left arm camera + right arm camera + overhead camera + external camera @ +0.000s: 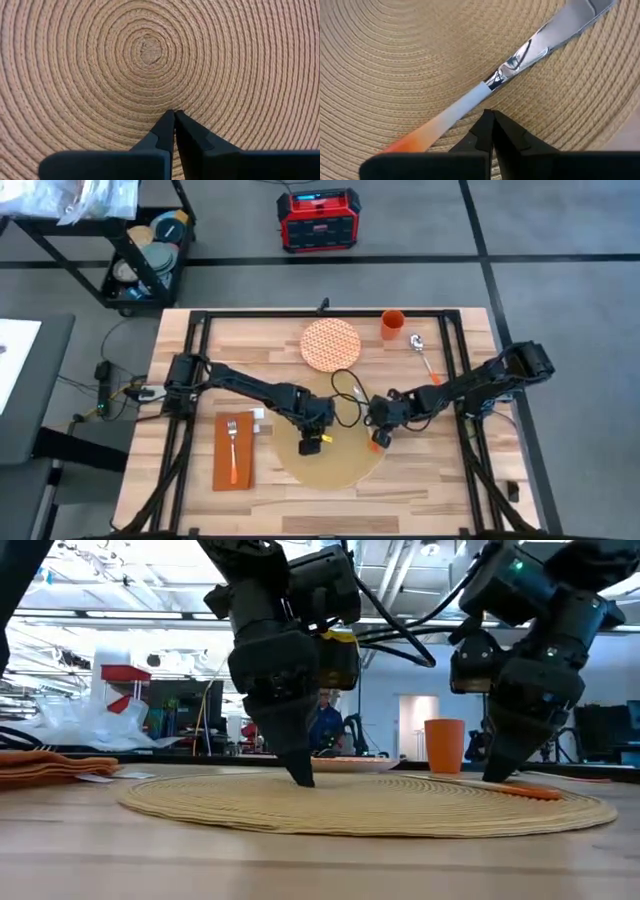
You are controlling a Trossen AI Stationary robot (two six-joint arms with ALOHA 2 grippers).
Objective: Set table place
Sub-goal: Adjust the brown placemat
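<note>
Woven place (335,465) bears both closed jaws, the right gripper (493,114) seemingly beside a half-cropped knife (520,55).

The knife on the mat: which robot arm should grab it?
Probably the right. The right gripper sits with shut jaws right beside the knife on the placemat, at the mat's right edge. The left gripper, also shut, points at the mat's middle.

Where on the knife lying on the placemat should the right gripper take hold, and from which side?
Best on the orange-and-white handle of the knife, likely from straight above, fingers straddling its width. It lies flat on the placemat, so no side entry; the handle looks thicker than the shiny blade. The right gripper, shut, must open first.
</note>
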